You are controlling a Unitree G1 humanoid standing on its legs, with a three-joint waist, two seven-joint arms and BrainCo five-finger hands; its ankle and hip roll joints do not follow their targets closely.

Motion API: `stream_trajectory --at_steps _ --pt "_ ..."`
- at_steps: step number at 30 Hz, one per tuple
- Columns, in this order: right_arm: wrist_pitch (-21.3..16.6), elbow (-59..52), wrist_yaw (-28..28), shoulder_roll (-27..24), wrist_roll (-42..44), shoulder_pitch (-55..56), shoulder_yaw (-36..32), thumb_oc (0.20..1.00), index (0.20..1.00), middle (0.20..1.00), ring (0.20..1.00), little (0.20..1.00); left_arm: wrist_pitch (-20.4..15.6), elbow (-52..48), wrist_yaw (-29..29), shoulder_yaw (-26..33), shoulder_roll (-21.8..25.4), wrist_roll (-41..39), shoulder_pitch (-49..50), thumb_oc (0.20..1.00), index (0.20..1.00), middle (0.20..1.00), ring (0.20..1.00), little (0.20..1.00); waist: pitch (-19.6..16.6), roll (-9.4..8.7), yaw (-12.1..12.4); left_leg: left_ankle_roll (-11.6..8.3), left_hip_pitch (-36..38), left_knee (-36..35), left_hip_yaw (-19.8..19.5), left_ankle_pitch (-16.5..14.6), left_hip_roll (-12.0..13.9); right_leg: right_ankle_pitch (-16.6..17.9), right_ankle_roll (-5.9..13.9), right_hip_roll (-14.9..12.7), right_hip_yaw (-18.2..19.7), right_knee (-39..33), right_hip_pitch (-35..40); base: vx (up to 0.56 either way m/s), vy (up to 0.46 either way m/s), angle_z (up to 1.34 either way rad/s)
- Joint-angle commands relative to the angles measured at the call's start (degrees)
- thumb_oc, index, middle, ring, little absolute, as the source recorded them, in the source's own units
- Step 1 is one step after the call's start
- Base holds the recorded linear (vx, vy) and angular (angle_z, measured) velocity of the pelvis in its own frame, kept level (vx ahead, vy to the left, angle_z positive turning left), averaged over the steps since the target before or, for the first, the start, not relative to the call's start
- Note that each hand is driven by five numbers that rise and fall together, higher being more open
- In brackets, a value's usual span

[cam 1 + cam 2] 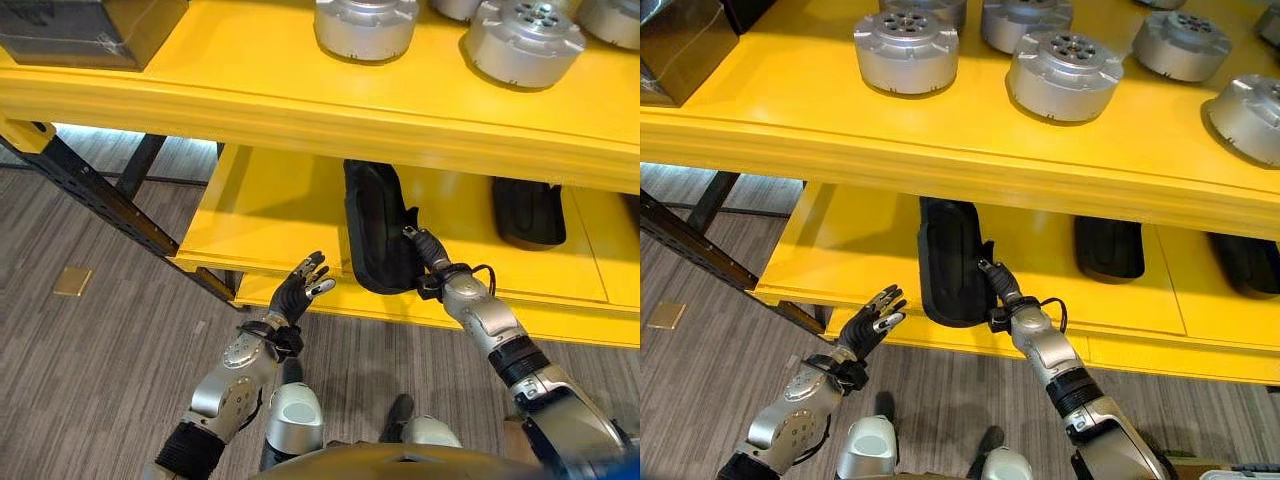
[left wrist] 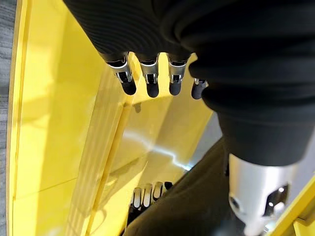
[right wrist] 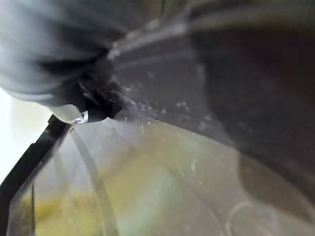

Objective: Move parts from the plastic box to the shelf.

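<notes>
Reaching under the yellow shelf (image 1: 970, 150), right robot hand (image 1: 998, 281) against black part (image 1: 950, 262), grip unreadable; left robot hand (image 1: 872, 325) relaxed.

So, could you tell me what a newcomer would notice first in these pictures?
The bright yellow metal shelf dominates, with round silver machined parts on its upper level. On the lower level, the right hand rests against a long black moulded part, while the left hand hovers open at the shelf's front edge.

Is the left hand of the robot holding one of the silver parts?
No, the left hand hangs in the air with relaxed fingers and holds nothing; the silver parts stand on the yellow shelf above.
</notes>
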Motion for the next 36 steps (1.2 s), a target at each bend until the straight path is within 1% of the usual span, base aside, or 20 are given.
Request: stream_trajectory --at_steps 1,2,3,6,7,8,13,14,15,16,17,19,22,26,31,36 --pt "-2.25 -3.13 -1.73 0.08 3.32 -6.11 -3.73 0.2 0.2 0.2 0.2 0.2 -1.09 -3.53 0.22 -2.13 0.47 -3.12 -2.07 1.0 1.0 1.0 1.0 1.0 0.23 0.61 2.14 1.31 -1.35 4.86 0.52 -3.11 -0.24 -3.4 2.0 -2.37 -3.82 9.36 -2.68 -0.05 0.027 0.04" --pt "-1.4 -2.41 -1.93 0.04 6.15 -7.08 -3.66 0.2 0.2 0.2 0.2 0.2 -1.13 -3.29 0.39 -2.29 0.57 -3.76 -2.67 1.0 1.0 1.0 1.0 1.0 0.88 0.78 2.31 1.26 -2.01 5.24 0.44 -3.08 -0.17 -3.5 1.96 -2.54 -4.0 9.84 -3.15 -0.06 0.022 0.04" --pt "-0.91 -1.91 -2.31 0.2 6.59 -7.9 -3.86 0.2 0.2 0.2 0.2 0.2 -1.0 -3.23 0.55 -2.24 0.8 -4.51 -3.08 1.0 1.0 1.0 1.0 1.0 1.32 0.92 2.39 1.17 -2.39 5.39 0.35 -3.04 -0.15 -3.61 1.95 -2.63 -4.12 10.22 -3.5 -0.09 0.014 0.02" --pt "-1.58 0.2 -4.46 -0.12 3.19 -10.8 -4.34 0.2 0.2 0.2 0.2 0.2 -1.39 -2.89 -0.12 -2.5 1.17 -5.05 -5.06 1.0 1.0 1.0 1.0 1.0 3.26 1.38 2.69 1.11 -4.45 6.39 -0.02 -3.05 -0.09 -3.93 1.88 -2.96 -4.26 11.68 -5.28 -0.14 0.0 0.05" --pt "-2.63 1.94 -5.5 -1.09 -0.31 -12.91 -4.76 0.2 0.2 0.2 0.2 0.2 -1.49 -3.21 -0.36 -2.93 1.33 -5.0 -6.39 1.0 1.0 1.0 1.0 1.0 4.55 1.75 2.85 1.12 -5.88 7.19 -0.28 -3.09 -0.03 -4.14 1.76 -3.22 -4.32 12.81 -6.58 -0.21 0.001 0.08" --pt "-3.51 3.31 -5.73 -1.83 -1.87 -14.57 -5.07 0.2 0.2 0.2 0.2 0.2 -1.86 -2.94 -0.59 -3.21 1.41 -5.06 -7.34 1.0 1.0 1.0 1.0 1.0 5.35 1.98 2.89 1.17 -7.0 7.77 -0.42 -3.07 0.03 -4.21 1.67 -3.37 -4.25 13.62 -7.7 -0.22 0.004 0.04" --pt "-4.15 6.42 -6.56 -5.24 -0.91 -19.91 -5.73 0.2 0.2 0.2 0.2 0.2 -2.82 -2.64 0.72 -4.25 1.75 -6.17 -10.48 1.0 1.0 1.0 1.0 1.0 8.65 2.67 2.74 0.98 -10.82 9.76 -0.65 -2.88 0.23 -4.53 1.43 -3.9 -4.08 16.48 -11.57 -0.16 0.012 0.02" --pt "-3.89 6.65 -6.59 -5.64 -0.53 -20.37 -5.75 0.2 0.2 0.2 0.2 0.2 -3.02 -2.54 0.91 -4.32 1.72 -6.48 -10.66 1.0 1.0 1.0 1.0 1.0 8.83 2.72 2.7 0.94 -11.32 9.99 -0.67 -2.84 0.29 -4.54 1.41 -3.94 -4.0 16.75 -12.07 -0.14 0.031 -0.02" --pt "-4.05 7.23 -7.18 -6.83 -2.72 -21.75 -5.47 0.2 0.2 0.2 0.2 0.2 -4.05 -2.53 0.84 -4.4 1.81 -7.14 -11.16 1.0 1.0 1.0 1.0 1.0 8.83 2.78 2.59 0.92 -13.39 10.61 -0.51 -2.8 0.43 -4.31 1.58 -4.21 -3.77 17.27 -14.31 -0.09 0.031 -0.03" --pt "-4.38 7.3 -7.24 -7.56 -3.58 -22.43 -5.25 0.2 0.2 0.2 0.2 0.2 -4.67 -2.76 0.65 -4.59 1.89 -7.37 -11.37 1.0 1.0 1.0 1.0 1.0 8.83 2.73 2.46 0.44 -13.98 11.29 -0.87 -3.88 0.44 -5.15 2.3 -4.42 -3.17 18.04 -15.01 -0.11 0.028 -0.06" --pt "-4.44 7.23 -7.38 -8.33 -3.94 -23.25 -5.3 0.2 0.2 0.2 0.2 0.2 -4.99 -3.27 0.85 -4.71 2.17 -7.58 -11.68 1.0 1.0 1.0 1.0 1.0 8.83 2.75 2.37 0.47 -15.25 11.68 -0.85 -3.91 0.62 -5.15 2.37 -4.56 -3.11 18.54 -16.35 -0.08 0.012 -0.09" --pt "-4.4 7.19 -7.81 -9.99 -5.69 -25.12 -5.4 0.2 0.2 0.2 0.2 0.2 -5.04 -4.08 2.09 -5.0 2.75 -8.37 -12.22 1.0 1.0 1.0 1.0 1.0 8.83 2.74 2.24 0.57 -17.63 12.43 -0.95 -4.03 0.8 -5.25 2.51 -4.78 -2.78 19.77 -19.02 -0.13 0.001 -0.09" --pt "-3.64 8.23 -9.16 -12.39 -5.14 -28.71 -4.88 0.2 0.2 0.2 0.2 0.2 -5.49 -3.95 2.28 -5.12 3.04 -8.56 -12.96 1.0 1.0 1.0 1.0 1.0 8.83 2.48 2.19 0.59 -20.78 13.54 -0.93 -4.12 1.16 -5.41 2.54 -4.84 -2.59 21.45 -22.5 -0.11 -0.007 -0.02" --pt "-3.02 10.09 -9.9 -14.79 -5.27 -31.84 -4.16 0.2 0.2 0.2 0.2 0.2 -5.75 -4.24 2.71 -5.11 3.54 -9.09 -13.39 1.0 1.0 1.0 1.0 1.0 8.83 2.49 2.07 0.54 -23.17 14.27 -0.8 -4.2 1.48 -5.83 2.47 -4.77 -2.35 22.83 -25.27 -0.07 0.01 -0.03" --pt "-2.83 12.16 -10.87 -17.38 -6.05 -35.34 -1.79 0.2 0.2 0.2 0.2 0.2 -7.92 -3.82 4.37 -5.44 3.79 -11.1 -13.83 1.0 1.0 1.0 1.0 1.0 8.83 2.59 1.89 0.6 -25.91 15.44 -0.85 -4.38 1.85 -6.52 2.16 -5.0 -2.13 24.9 -28.56 -0.06 0.025 -0.01" --pt "-2.51 13.89 -12.13 -18.23 -5.43 -37.88 -0.88 0.2 0.2 0.2 0.2 0.2 -7.61 -3.23 4.56 -5.53 4.19 -11.28 -14.39 1.0 1.0 1.0 1.0 1.0 8.83 2.43 2.07 0.76 -27.55 16.27 -0.96 -4.75 2.07 -6.84 2.23 -5.42 -2.43 26.32 -30.42 -0.05 -0.007 0.0"
